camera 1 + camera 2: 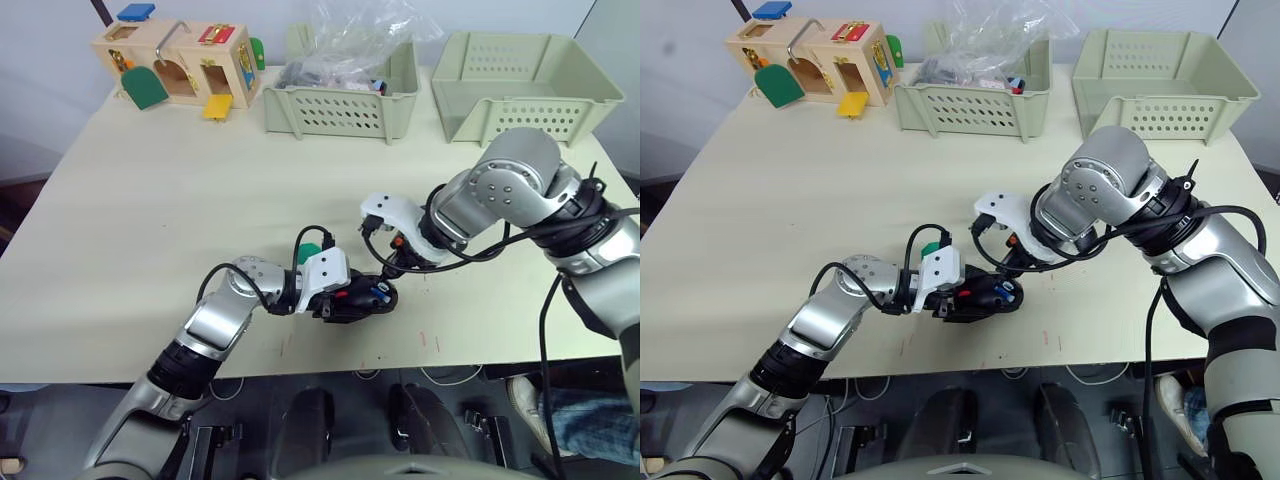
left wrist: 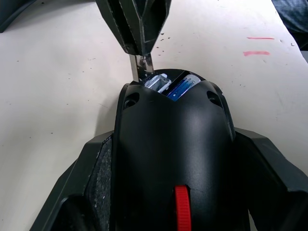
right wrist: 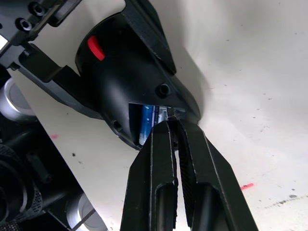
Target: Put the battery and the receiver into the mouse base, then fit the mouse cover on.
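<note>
**Right wrist view: receiver going into the mouse base, battery already seated**

- Mouse base (image 2: 173, 159): black body with red wheel, clamped between my left gripper (image 1: 335, 293) fingers near the front edge of the table (image 1: 150, 190). Rear compartment faces my right arm.
- Battery (image 3: 147, 122): blue, lying inside the compartment.
- Receiver (image 2: 140, 64): small metal stub pinched at the tips of my right gripper (image 3: 174, 126), whose fingers are pressed nearly together on it. It sits at the compartment rim, just beside the battery; I cannot tell whether it has entered its slot.
- Mouse cover: not placed; the compartment is still uncovered.
- Background: two green baskets (image 1: 340, 100) and a wooden toy box (image 1: 180, 60), well apart at the far edge.

Risks, as I judge them: the stub is held by very little, so a tilted push could twist it out of my grip or jam it against the rim. Pressing hard could slide the base in my left fingers, or nudge the battery out of its seat.
</note>
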Robot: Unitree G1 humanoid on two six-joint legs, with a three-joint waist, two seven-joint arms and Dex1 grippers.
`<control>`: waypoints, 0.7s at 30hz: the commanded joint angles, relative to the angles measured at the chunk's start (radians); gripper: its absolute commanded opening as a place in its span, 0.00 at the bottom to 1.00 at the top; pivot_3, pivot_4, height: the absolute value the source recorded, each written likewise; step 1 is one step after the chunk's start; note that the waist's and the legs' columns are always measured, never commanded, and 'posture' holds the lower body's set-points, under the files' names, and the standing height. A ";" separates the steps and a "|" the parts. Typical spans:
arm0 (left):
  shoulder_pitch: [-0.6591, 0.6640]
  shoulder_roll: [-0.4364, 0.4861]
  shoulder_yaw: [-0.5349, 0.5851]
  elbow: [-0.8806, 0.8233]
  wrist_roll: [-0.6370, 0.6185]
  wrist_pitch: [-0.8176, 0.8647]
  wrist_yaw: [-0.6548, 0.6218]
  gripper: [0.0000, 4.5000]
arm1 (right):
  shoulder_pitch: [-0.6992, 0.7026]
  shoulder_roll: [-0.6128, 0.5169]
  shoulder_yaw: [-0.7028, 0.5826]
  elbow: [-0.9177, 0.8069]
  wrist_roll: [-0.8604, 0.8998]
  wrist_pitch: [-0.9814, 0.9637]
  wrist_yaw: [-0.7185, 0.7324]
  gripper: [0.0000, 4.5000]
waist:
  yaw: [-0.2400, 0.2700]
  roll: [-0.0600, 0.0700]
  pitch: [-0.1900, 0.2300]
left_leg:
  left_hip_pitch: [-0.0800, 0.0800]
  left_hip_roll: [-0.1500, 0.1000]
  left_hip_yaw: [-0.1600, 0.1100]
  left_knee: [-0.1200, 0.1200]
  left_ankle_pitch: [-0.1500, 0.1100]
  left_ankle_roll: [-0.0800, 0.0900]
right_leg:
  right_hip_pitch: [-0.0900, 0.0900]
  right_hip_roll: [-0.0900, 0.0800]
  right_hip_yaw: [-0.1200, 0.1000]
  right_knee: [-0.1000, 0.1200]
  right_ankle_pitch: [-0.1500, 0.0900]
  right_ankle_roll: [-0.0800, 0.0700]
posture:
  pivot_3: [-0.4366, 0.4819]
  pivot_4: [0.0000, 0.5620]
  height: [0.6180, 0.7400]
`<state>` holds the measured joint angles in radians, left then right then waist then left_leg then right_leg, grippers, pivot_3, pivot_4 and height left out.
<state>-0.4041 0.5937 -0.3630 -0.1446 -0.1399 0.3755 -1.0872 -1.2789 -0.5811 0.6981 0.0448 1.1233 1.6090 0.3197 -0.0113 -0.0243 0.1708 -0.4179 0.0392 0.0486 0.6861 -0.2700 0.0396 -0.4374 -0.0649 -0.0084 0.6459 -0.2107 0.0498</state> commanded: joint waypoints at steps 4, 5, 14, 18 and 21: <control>0.013 0.011 -0.003 -0.043 0.000 0.020 -0.001 0.65 | -0.022 0.004 0.001 -0.010 -0.010 0.005 0.016 0.00 | -0.001 0.000 0.000 | 0.000 0.000 0.000 0.000 0.000 0.000 | 0.000 0.000 0.000 0.000 0.000 0.000 | 0.48 0.27 1.00; 0.015 0.013 -0.002 -0.050 -0.001 0.024 0.000 0.65 | -0.022 0.005 0.002 -0.011 -0.012 0.005 0.016 0.00 | -0.001 0.000 0.000 | 0.000 0.000 0.000 0.000 0.000 0.000 | 0.000 0.000 0.000 0.000 0.000 0.000 | 0.48 0.27 1.00; 0.022 0.030 0.001 -0.126 -0.013 0.098 0.006 0.65 | -0.015 0.007 0.012 -0.016 -0.019 0.005 0.024 0.00 | -0.002 0.000 0.000 | 0.000 0.000 0.000 0.000 0.000 0.000 | 0.000 0.000 0.000 0.000 0.000 0.000 | 0.48 0.27 1.00; 0.018 0.030 0.001 -0.136 -0.015 0.117 0.009 0.65 | -0.013 0.003 0.016 -0.018 -0.009 0.005 0.025 0.00 | -0.002 0.000 0.000 | 0.000 0.000 0.000 0.000 0.000 0.000 | 0.000 0.000 0.000 0.000 0.000 0.000 | 0.48 0.27 1.00; 0.015 0.029 0.001 -0.143 -0.015 0.131 0.012 0.65 | -0.013 -0.003 0.020 -0.023 0.006 0.005 0.025 0.00 | -0.002 0.000 0.000 | 0.000 0.000 0.000 0.000 0.000 0.000 | 0.000 0.000 0.000 0.000 0.000 0.000 | 0.48 0.27 1.00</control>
<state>-0.3864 0.6212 -0.3633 -0.2525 -0.1431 0.4995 -1.0750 -1.2788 -0.5731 0.7308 0.0446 1.1108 1.6092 0.3408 -0.0134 -0.0242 0.1709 -0.4179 0.0393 0.0485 0.6859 -0.2700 0.0396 -0.4376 -0.0647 -0.0085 0.6459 -0.2108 0.0498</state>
